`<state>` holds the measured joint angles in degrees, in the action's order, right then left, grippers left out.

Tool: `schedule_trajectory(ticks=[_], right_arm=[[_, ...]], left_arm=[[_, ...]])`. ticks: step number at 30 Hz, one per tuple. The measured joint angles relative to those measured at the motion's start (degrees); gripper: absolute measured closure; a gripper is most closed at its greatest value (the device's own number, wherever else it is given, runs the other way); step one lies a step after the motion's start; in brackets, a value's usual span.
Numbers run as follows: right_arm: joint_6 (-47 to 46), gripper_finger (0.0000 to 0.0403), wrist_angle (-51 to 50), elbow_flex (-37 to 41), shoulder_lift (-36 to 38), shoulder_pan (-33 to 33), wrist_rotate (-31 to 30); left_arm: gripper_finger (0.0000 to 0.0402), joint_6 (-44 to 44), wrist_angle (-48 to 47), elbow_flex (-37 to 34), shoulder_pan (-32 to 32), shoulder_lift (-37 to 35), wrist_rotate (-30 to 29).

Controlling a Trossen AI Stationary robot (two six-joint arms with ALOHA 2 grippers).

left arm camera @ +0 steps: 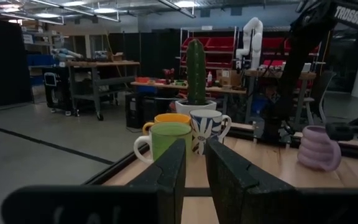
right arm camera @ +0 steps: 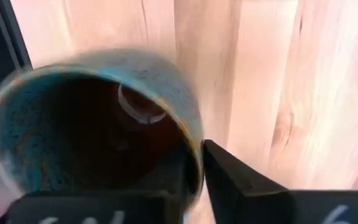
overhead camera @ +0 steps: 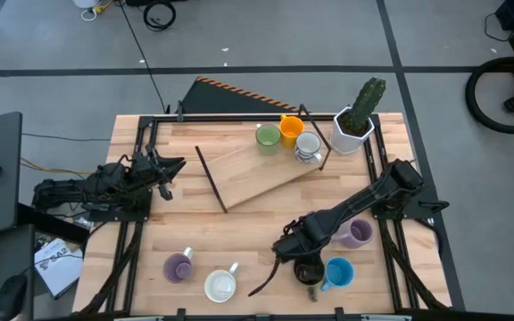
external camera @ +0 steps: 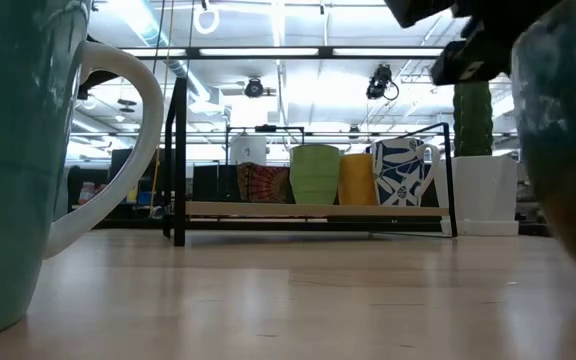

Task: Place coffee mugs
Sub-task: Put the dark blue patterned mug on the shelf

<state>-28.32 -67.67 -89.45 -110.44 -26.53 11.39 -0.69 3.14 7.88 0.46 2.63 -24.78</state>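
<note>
My right gripper is shut on the dark brown mug near the table's front edge. The mug is dark inside with a teal speckled rim and fills the right of the low view. A blue mug stands right of it and a lilac mug behind it. A second lilac mug and a white mug stand on the table at the front left. Green, orange and white-and-blue mugs stand on the wooden shelf. My left gripper waits at the left, open by a narrow gap. My right gripper holds the dark brown mug by its rim wall, on the side next to the gripper. One finger is inside the mug and one finger is outside. The fingers come from above, pointing down. The mug's mouth faces up; whether its base is on the table I cannot tell.
A white faceted pot with a cactus stands at the far right corner beside the shelf's black frame. A teal-sided mug with a white handle stands close on the low view's left. Bare table lies between the shelf and the front mugs.
</note>
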Motion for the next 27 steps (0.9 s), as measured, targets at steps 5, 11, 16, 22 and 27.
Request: schedule_trajectory(ticks=[5, 11, 16, 22, 27], right_arm=[[1.18, 0.0366, -0.52, -0.08, -0.02, 1.66, -1.80], [2.63, 0.0365, -0.88, -1.88, -0.03, 4.85, -7.68], [8.69, 0.0363, -6.46, -6.28, -0.14, 7.53, -12.38], [20.96, 0.0363, -14.22, -12.74, -0.14, 13.23, -21.27], [31.94, 0.0363, -15.11, -15.71, -0.12, 20.31, -25.30]], left_arm=[[0.0333, -0.01, 1.16, 0.00, -0.01, -0.01, -0.04], [0.0333, -0.02, 1.16, 0.00, 0.01, -0.02, -0.02], [0.0333, -0.02, 1.09, 0.00, 0.00, -0.02, -0.02], [0.0333, -0.02, 1.12, 0.00, 0.00, -0.02, -0.02], [0.0333, -0.02, 1.11, 0.00, 0.01, -0.02, -0.02]])
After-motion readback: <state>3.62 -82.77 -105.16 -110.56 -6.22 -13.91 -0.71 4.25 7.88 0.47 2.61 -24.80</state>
